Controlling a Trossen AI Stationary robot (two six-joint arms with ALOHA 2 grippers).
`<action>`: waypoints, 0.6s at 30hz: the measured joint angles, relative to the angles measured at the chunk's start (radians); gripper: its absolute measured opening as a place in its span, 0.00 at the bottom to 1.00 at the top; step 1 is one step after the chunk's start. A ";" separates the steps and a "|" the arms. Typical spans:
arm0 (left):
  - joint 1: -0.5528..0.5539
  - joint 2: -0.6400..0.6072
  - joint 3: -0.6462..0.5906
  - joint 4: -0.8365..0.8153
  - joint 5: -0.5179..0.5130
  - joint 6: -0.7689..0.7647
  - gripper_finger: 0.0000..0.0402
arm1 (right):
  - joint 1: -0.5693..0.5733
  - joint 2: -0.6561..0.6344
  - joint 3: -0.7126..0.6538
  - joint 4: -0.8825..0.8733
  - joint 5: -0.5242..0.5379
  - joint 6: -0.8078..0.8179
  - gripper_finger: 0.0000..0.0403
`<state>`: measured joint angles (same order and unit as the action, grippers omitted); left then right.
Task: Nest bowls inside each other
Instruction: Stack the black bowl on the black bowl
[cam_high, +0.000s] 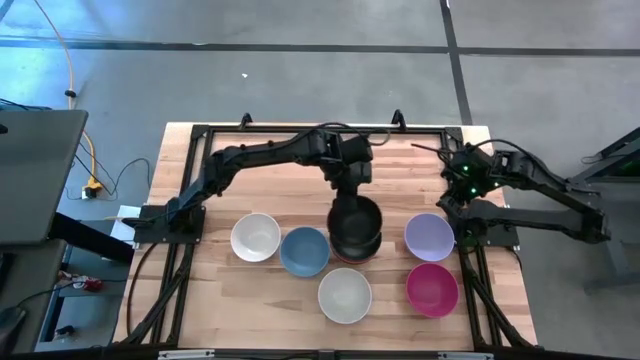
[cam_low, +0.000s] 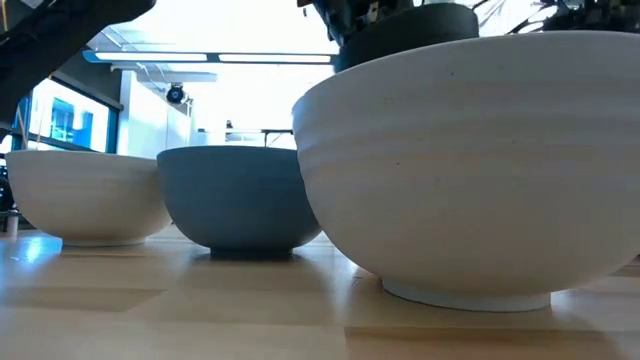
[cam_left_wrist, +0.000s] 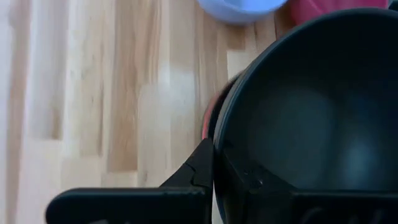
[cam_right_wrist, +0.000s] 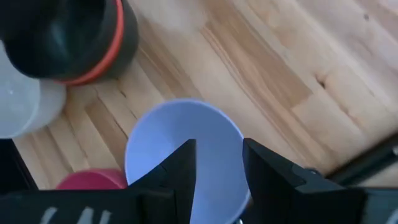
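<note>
From above, the left gripper pinches the rim of a smooth black bowl atop a stack mid-table; its wrist view shows glossy black; the right gripper, fingers spread, hovers over the lavender bowl.

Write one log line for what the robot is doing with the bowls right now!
left tool: shut on black bowl, over stack | right tool: open, above lavender bowl | loose: white, light blue, white, pink bowls

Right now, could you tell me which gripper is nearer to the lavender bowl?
Right. The right gripper hovers open over the lavender bowl; the left gripper is farther off, shut on a black bowl above the stack.
</note>
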<state>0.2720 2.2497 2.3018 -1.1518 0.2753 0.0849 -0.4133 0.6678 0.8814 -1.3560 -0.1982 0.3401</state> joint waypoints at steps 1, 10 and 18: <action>0.000 0.009 0.001 0.017 0.008 -0.002 0.00 | 0.000 0.000 0.000 -0.013 0.000 0.000 0.31; 0.002 0.059 0.002 0.045 0.048 -0.004 0.00 | 0.000 0.001 0.000 -0.021 -0.018 -0.009 0.31; 0.002 0.098 0.000 0.026 0.052 -0.004 0.00 | 0.000 0.000 0.000 -0.024 -0.022 -0.008 0.31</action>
<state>0.2737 2.3474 2.3020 -1.1253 0.3274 0.0809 -0.4133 0.6682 0.8814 -1.3800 -0.2206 0.3319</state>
